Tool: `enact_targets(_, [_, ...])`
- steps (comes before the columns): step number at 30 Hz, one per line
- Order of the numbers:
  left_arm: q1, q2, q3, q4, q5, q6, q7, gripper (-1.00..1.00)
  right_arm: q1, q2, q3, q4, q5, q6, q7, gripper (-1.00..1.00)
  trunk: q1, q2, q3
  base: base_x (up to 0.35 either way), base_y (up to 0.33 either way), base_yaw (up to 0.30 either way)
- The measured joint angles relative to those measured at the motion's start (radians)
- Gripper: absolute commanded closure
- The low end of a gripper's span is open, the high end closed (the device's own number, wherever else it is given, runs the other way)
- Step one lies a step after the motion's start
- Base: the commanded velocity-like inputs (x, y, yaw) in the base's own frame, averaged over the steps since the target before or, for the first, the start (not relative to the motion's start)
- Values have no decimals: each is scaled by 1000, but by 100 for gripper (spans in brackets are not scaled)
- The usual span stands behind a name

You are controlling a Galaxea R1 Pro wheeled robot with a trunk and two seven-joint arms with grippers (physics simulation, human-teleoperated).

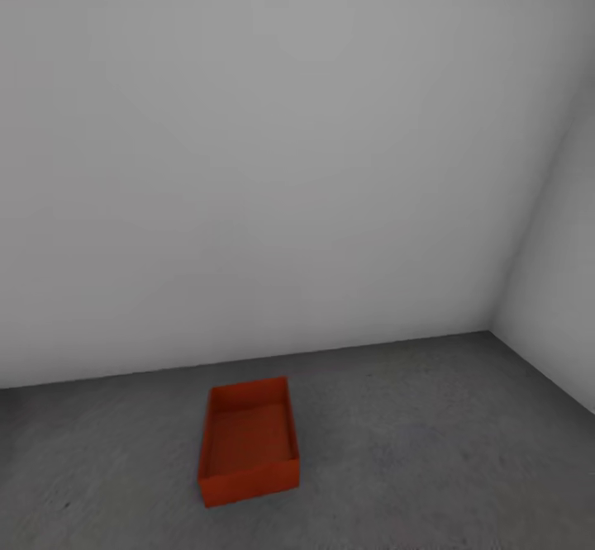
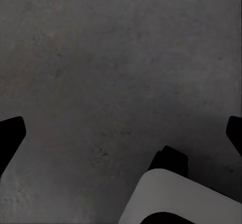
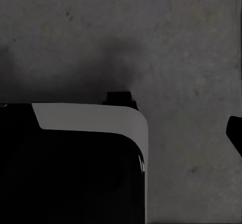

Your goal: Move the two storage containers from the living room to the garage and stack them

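One red-orange storage container [image 1: 248, 441] sits open-topped and empty on the dark grey concrete floor [image 1: 430, 451] of the garage, a short way out from the white wall. In the left wrist view my left gripper [image 2: 121, 133] points down at bare floor, open, with its black fingertips [image 2: 10, 133] far apart and nothing between them. In the right wrist view my right gripper [image 3: 121, 133] also faces the floor; one black fingertip [image 3: 235, 133] shows at the picture's edge, as wide as on the left, and nothing is held.
A plain white-grey wall [image 1: 248, 162] runs behind the container and meets a side wall [image 1: 562, 286] at a corner on the right. White and black parts of my own base [image 3: 75, 163] [image 2: 176, 199] show below both grippers.
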State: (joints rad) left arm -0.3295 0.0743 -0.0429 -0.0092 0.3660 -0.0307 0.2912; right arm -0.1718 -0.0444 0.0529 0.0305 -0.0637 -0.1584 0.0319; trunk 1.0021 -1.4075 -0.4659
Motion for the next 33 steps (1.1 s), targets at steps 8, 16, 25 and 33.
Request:
enact_targets(8, [0, 0, 0, 0, 0, 0, 0, -100, 0, 0, 0, 0, 1, 2, 1, -100, 0, 0, 0, 0, 0, -294])
enact_targets(16, [0, 0, 0, 0, 0, 0, 0, -100, 12, -4, 0, 0, 2, -5, 12, -100, 0, 0, 0, 0, 0, -294])
enact_targets(25, [0, 0, 0, 0, 0, 0, 0, -100, 14, -4, 0, 0, 1, -7, 13, -100, 0, 0, 0, 0, 0, -295])
enact_targets(33, [0, 0, 0, 0, 0, 0, 0, -100, 14, -3, 0, 0, 1, -6, 13, -100, 0, 0, 0, 0, 0, -297])
